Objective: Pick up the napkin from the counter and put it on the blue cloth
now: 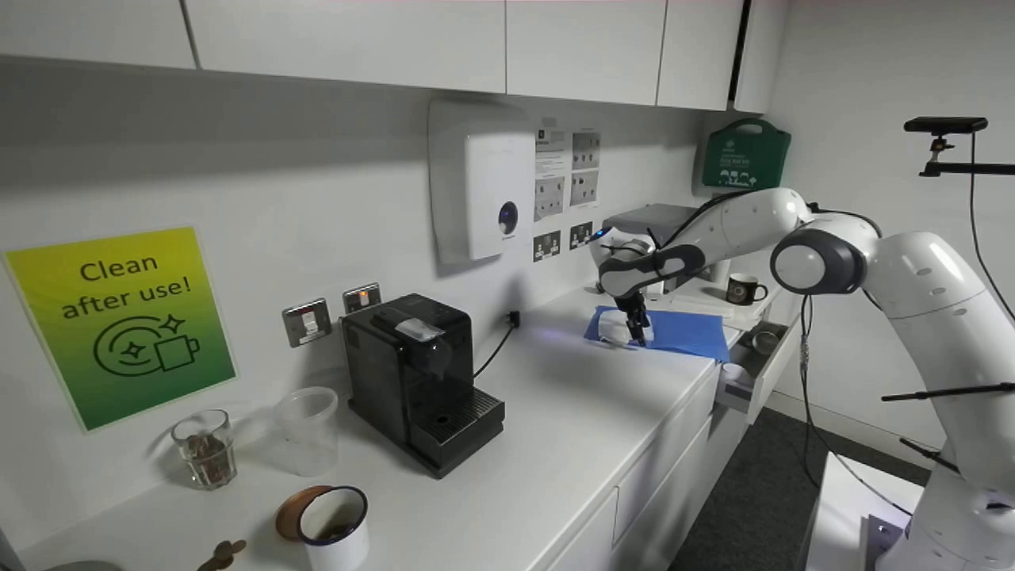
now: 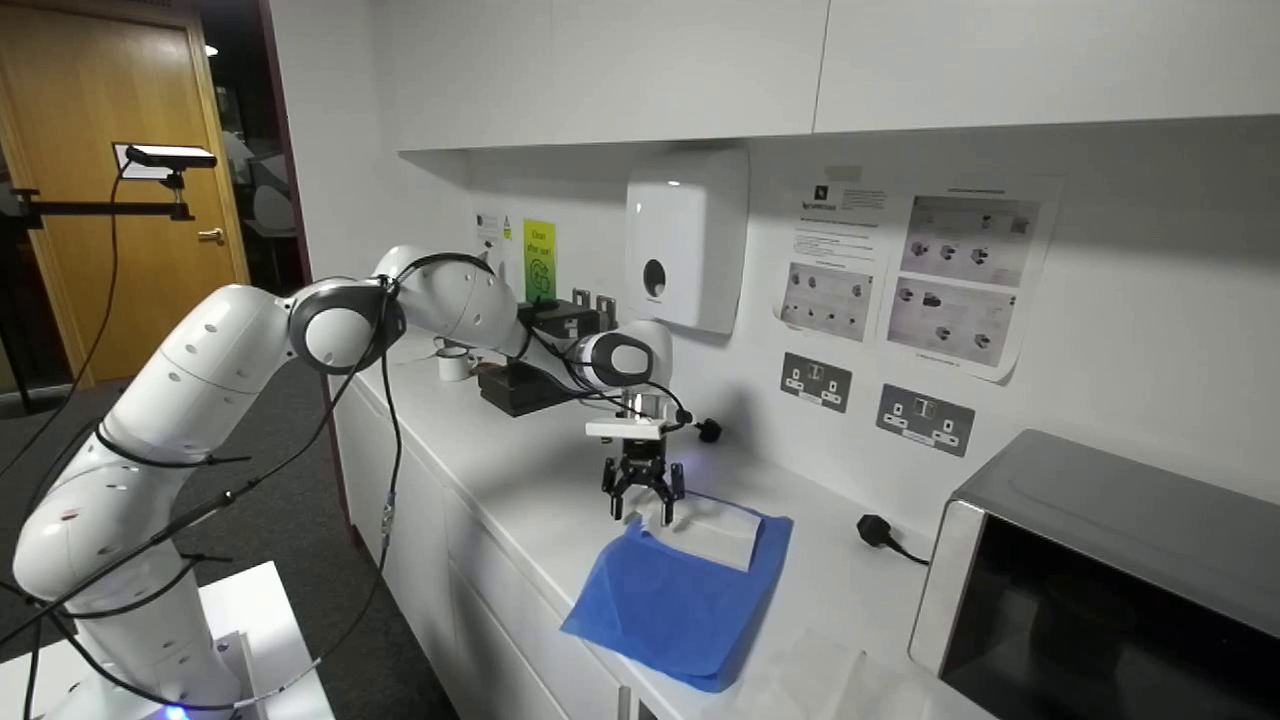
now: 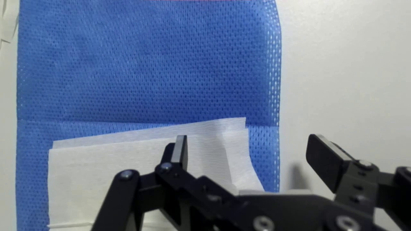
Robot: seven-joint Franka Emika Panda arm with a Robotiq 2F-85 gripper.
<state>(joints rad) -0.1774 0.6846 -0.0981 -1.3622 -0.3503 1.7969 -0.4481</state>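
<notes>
Folded white paper napkin [image 3: 106, 176] is just sitting on the rectangular blue fabric cloth [image 3: 144, 70], black two-fingered tool [image 2: 642, 511] spread pretty wide near it.

In an exterior view I look from high up, along the counter [image 1: 547, 412], with the coffee machine [image 1: 420, 381] near and the cloth [image 1: 686, 329] toward the far end. In an exterior view I look down from beside the microwave [image 2: 1095, 590], past the arm [image 2: 335, 340], toward the coffee machine and a door [image 2: 165, 280]. Arm, cloth and dispenser [image 1: 482, 190] show in both exterior views. My wrist view faces nearly straight down, close over the cloth, the gripper [image 3: 248, 144] along its lower edge; all three views share the cloth.
</notes>
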